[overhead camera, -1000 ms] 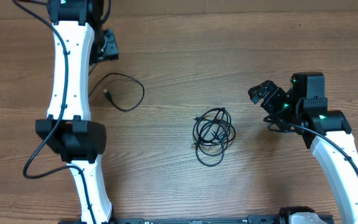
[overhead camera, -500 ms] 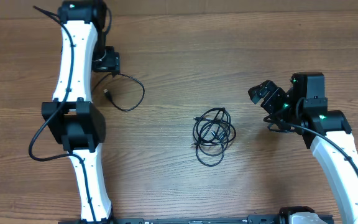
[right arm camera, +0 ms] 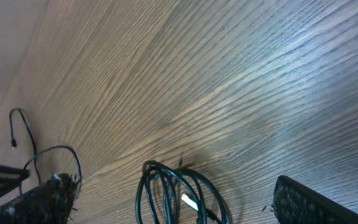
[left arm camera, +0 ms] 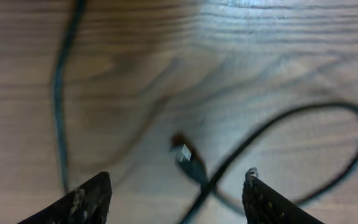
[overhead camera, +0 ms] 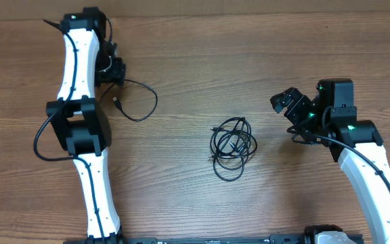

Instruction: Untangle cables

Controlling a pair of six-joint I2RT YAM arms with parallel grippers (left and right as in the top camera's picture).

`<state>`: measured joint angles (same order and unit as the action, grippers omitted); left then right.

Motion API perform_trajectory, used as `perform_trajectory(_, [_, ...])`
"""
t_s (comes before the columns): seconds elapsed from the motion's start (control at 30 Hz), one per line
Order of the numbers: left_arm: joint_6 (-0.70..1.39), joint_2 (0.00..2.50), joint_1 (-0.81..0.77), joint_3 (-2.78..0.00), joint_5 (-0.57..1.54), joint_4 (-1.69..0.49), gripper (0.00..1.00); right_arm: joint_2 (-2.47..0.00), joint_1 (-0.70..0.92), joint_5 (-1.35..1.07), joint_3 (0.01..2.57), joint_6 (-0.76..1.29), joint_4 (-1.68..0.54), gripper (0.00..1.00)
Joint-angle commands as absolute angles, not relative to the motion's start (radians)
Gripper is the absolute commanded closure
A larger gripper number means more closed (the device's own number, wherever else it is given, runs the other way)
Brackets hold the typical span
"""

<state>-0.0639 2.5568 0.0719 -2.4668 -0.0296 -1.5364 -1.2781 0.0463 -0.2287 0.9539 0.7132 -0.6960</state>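
Note:
A coiled bundle of thin black cables (overhead camera: 233, 146) lies on the wooden table at the middle. It shows in the right wrist view (right arm camera: 178, 191) with a silver-tipped plug (right arm camera: 188, 201) inside the coil. A separate black cable (overhead camera: 145, 103) lies looped at the left, its plug (overhead camera: 116, 103) pointing back. My left gripper (overhead camera: 113, 76) is open and empty, just behind that plug (left arm camera: 186, 155), which shows between its fingertips (left arm camera: 94, 198). My right gripper (overhead camera: 288, 102) is open and empty, to the right of the bundle and apart from it.
The left arm's thicker black wire (overhead camera: 40, 135) hangs beside its white links (overhead camera: 80, 129). The right arm (overhead camera: 367, 163) reaches in from the lower right. Bare wood surrounds the bundle on all sides.
My left arm has swung and its gripper has moved down, toward the loose cable's plug. The right arm and the bundle have not moved.

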Motion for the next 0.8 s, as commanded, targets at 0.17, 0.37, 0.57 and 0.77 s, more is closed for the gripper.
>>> perform_trajectory(0.17, [-0.009,2.650,0.076,-2.468,-0.167,-1.466,0.96,-1.271,0.044,-0.226,0.969,0.705,-0.690,0.00])
perform_trajectory(0.37, [0.044,2.617,0.080,-2.577,-0.155,-1.502,0.96,-1.271,0.044,-0.226,0.969,0.705,-0.690,0.00])
perform_trajectory(0.57, [0.074,2.508,0.080,-2.779,0.032,-1.522,0.96,-1.271,0.044,-0.226,0.969,0.705,-0.690,0.00])
perform_trajectory(0.77, [0.287,2.359,0.080,-2.957,0.271,-1.425,0.96,-1.271,0.044,-0.226,0.969,0.705,-0.690,0.00])
